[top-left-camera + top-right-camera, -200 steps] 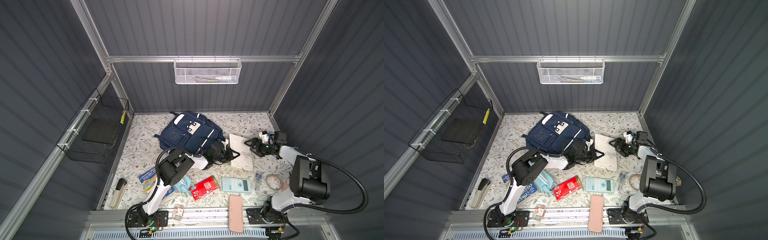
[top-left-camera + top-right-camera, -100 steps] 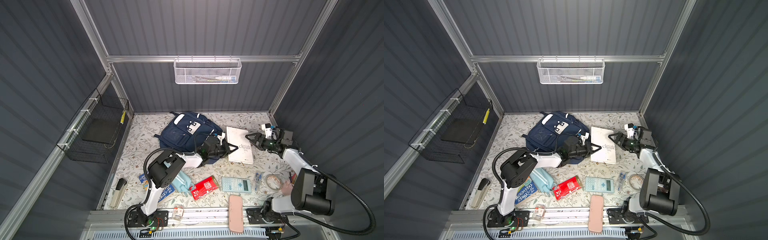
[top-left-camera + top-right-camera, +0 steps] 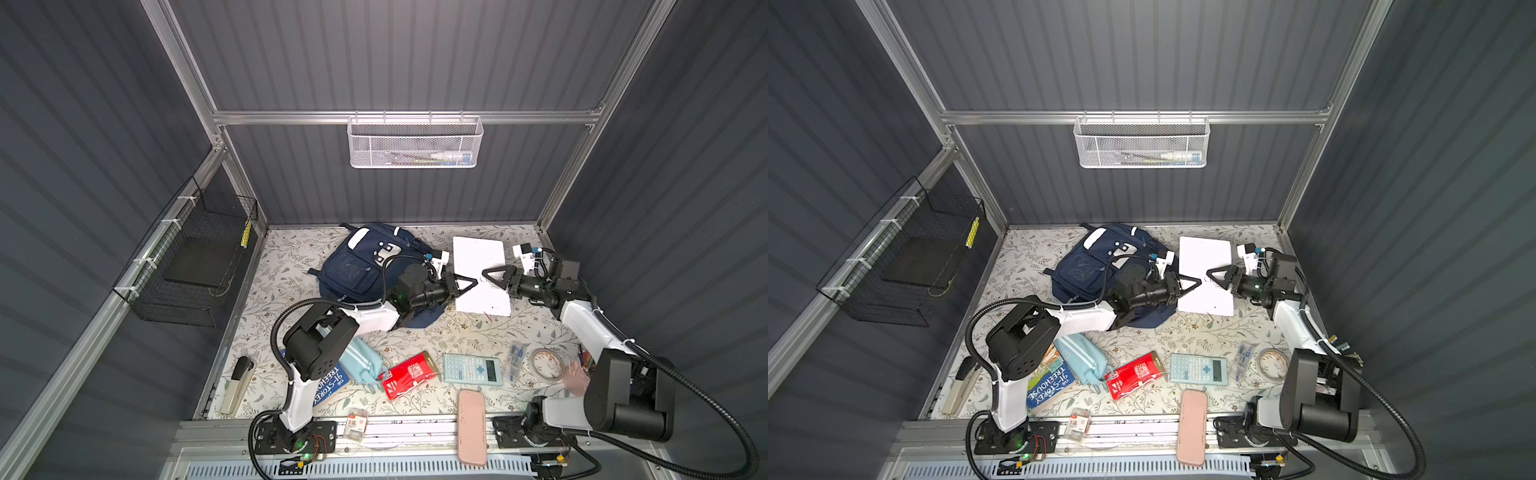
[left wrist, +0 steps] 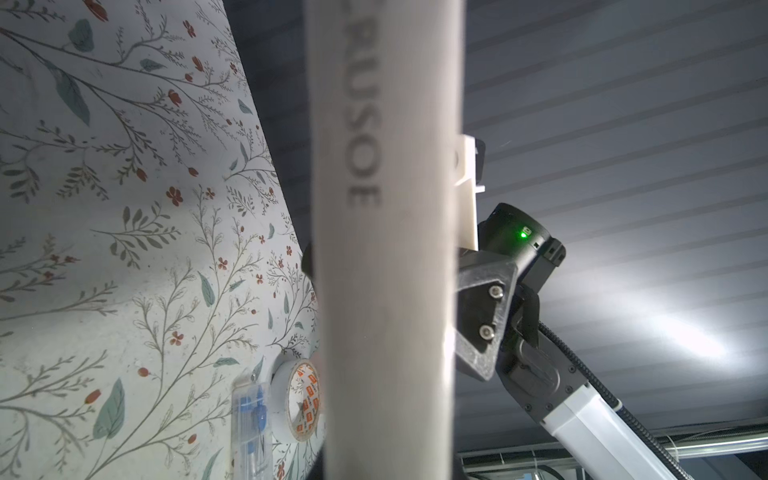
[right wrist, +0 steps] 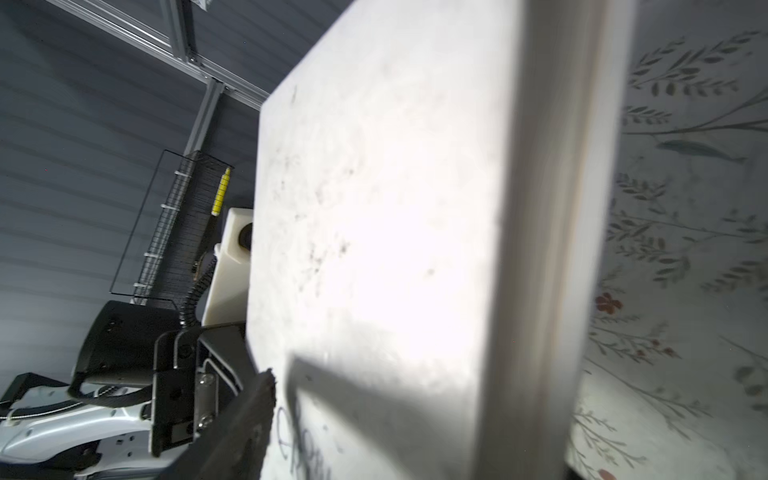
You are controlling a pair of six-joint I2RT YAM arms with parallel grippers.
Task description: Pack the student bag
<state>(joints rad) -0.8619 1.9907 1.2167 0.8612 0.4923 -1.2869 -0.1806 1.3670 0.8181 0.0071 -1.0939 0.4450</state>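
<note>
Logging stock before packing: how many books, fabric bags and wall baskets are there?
Books: 2, white Crusoe book, blue Treehouse book
Fabric bags: 2, navy backpack, light blue pouch
Wall baskets: 2, white mesh basket, black wire basket
Total: 6

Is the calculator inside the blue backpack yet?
No, the calculator lies out in the open, well apart from the backpack.

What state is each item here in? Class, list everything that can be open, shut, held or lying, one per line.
navy blue fabric backpack: lying on the table, not gripped
left gripper: shut on the white rectangular book
right gripper: jaws astride the book's opposite edge, grip unclear
white rectangular book: closed, held beside the backpack
pink oblong case: closed, on the front rail
light blue calculator: face up
</note>
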